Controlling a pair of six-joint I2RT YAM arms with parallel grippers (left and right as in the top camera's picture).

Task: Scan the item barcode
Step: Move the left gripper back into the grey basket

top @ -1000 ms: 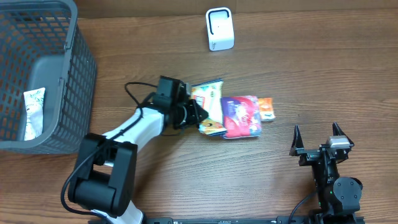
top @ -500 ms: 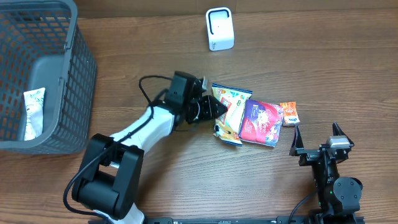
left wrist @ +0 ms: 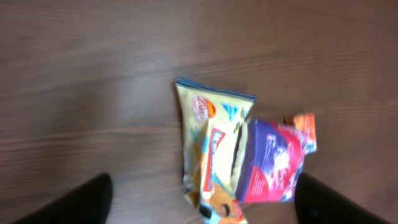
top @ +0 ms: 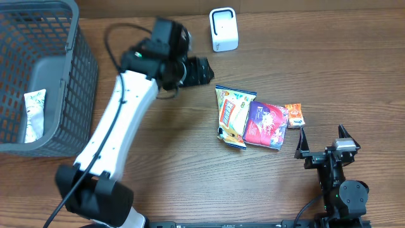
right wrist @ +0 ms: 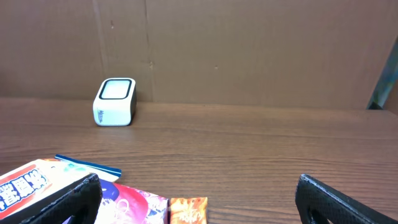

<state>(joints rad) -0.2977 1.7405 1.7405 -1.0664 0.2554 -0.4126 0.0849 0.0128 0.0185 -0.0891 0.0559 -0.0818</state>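
Overhead shows left gripper (top: pixel 202 69) spread wide, empty, near yellow packet (top: pixel 230 114).

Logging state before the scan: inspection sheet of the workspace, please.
Surface: wooden table, brown grain.
Job's things: yellow snack packet, purple snack packet overlapping it, small orange packet against the purple one; white scanner at the far edge.
Clutter: grey basket holding a white packet.
Hands: left hand open, empty, apart from the packets; right hand open, empty.
Cables: black cable looped above the left arm.
Surroundings: cardboard wall behind the table.
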